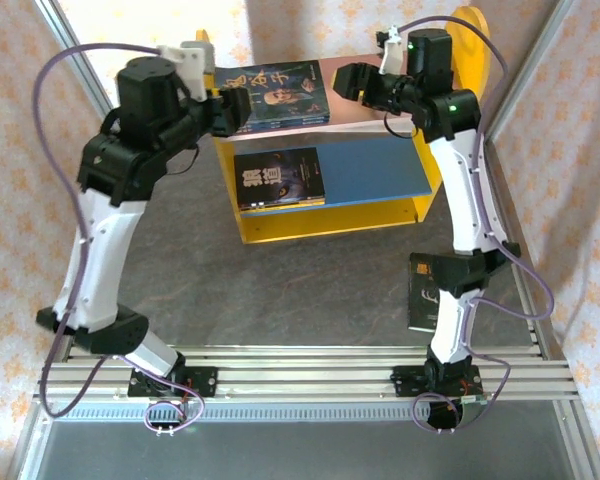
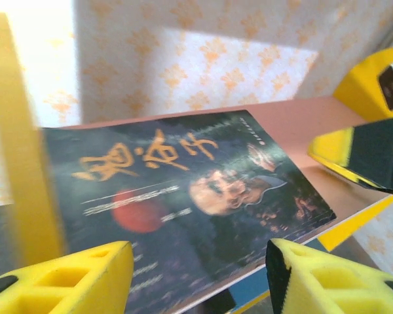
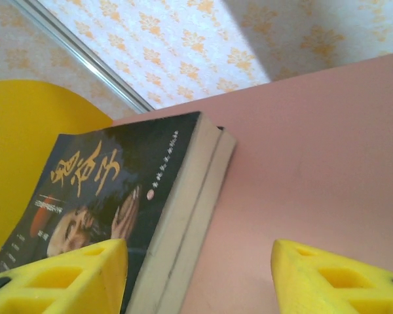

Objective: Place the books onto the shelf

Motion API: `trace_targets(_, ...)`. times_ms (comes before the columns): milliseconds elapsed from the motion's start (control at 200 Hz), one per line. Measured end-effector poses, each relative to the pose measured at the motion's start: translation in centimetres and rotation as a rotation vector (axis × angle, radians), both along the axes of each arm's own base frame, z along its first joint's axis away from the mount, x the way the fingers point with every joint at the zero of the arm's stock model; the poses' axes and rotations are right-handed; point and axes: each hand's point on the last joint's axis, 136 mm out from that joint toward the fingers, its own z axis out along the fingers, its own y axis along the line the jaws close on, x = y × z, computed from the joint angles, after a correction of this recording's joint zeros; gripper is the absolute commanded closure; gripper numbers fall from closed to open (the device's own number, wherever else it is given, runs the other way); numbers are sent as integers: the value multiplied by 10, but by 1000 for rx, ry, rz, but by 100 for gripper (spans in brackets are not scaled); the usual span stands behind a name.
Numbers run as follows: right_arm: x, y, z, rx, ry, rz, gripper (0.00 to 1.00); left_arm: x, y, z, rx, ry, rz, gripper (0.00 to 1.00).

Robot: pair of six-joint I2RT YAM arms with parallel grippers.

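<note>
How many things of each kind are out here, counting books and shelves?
Books: 4. The top book and the book beneath it are stacked on the pink upper board. There is another book on the blue lower board, and a last book on the table.
Shelf: 1
Total: 5
</note>
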Motion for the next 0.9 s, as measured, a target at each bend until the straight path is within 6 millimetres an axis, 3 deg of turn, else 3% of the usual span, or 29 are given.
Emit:
trace_targets(125,-25,-16,5,-46,-18,-33,39,-31,33,9,27,-48,100,41)
trace_targets(235,-54,-32,6,-80,-31,-61,39,-53,54,-3,49,-48,166,41)
trace_targets(330,-82,-47,-4,-115,-35,-101,38,-64,64,-31,69,-14,195,42)
trace_targets(430,-108,-59,-28,-165,-20,-133,36,-70,67,-80,91,61,205,43)
trace_targets(591,-138,-84,-96,-276,91,-201,36,-82,71,-183,116,235,217,43)
trace_targets(711,-160,-101,-169,-328,241,-258,36,-98,70,-254,77,355,219,49)
trace_targets(801,-188,-115,-239,-358,406,-299,38,-104,63,-294,28,418,209,49)
trace_targets(901,-217,-128,-303,-386,582,-353,39,-108,49,-322,-10,455,179,49)
